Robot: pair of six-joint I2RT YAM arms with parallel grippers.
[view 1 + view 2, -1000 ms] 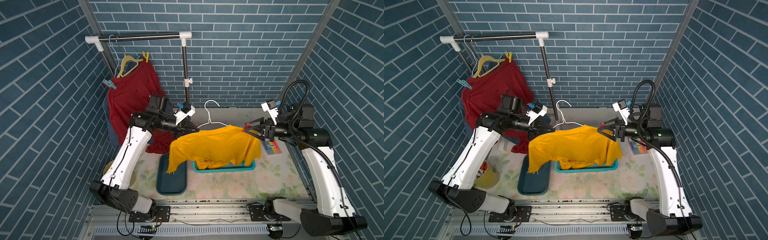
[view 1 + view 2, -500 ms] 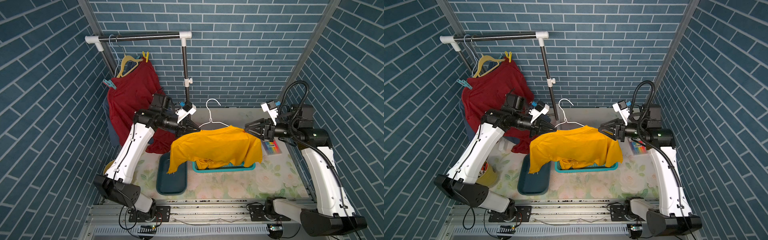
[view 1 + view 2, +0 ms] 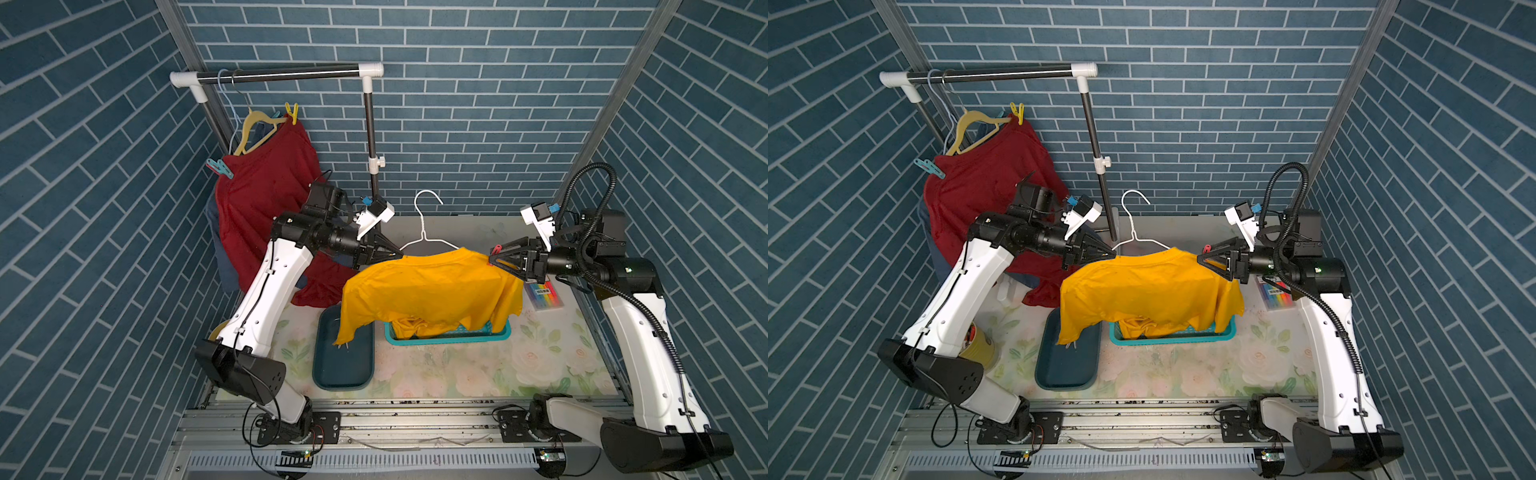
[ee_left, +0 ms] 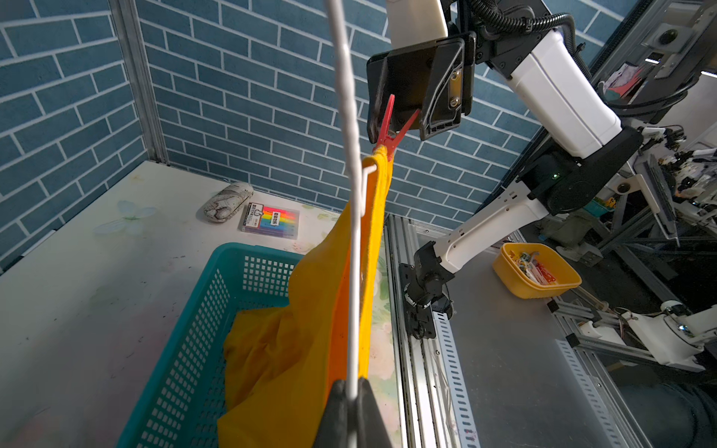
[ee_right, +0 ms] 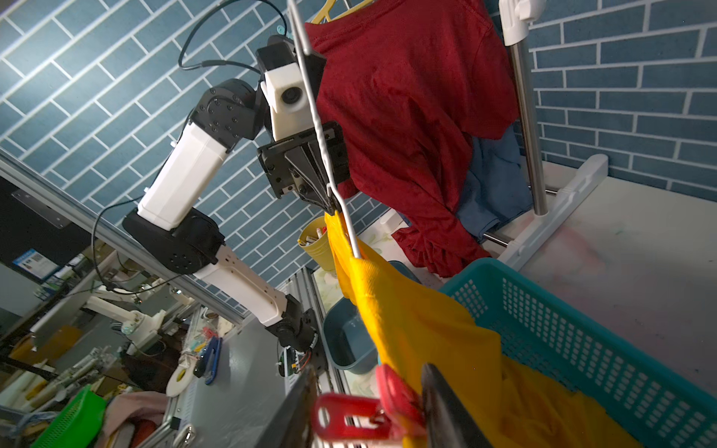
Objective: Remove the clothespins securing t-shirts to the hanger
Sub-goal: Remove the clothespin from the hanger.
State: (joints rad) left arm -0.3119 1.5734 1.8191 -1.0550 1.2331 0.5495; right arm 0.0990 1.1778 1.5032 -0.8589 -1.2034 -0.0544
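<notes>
Item: orange-yellow t-shirt [image 3: 428, 291] on white wire hanger [image 3: 422, 224], held in the air above the table; its hem trails into the teal basket [image 3: 449, 340] and over the dark teal tray [image 3: 340, 365]
Fastening: red clothespin [image 4: 388, 130], clamp end biting the shirt's shoulder seam at the hanger end toward the right arm
Left gripper [image 3: 400, 252]: fingers pinched tight on the bare hanger wire at the opposite shoulder
Right gripper [image 3: 491, 259]: fingers drawn in narrow around the red clothespin, one on each handle; handles stand in a V
Rack stock: dark red t-shirt [image 3: 266, 195] on a yellow hanger [image 3: 249, 133] hung from the clothes rail [image 3: 282, 75], pinned with a yellow clothespin [image 3: 292, 112] at one shoulder and a teal clothespin [image 3: 219, 168] at the other; slate blue t-shirt [image 5: 492, 182] hangs behind it, mostly hidden
Sundries: pack of coloured markers [image 3: 542, 295] on the floral table cover, near the right arm
</notes>
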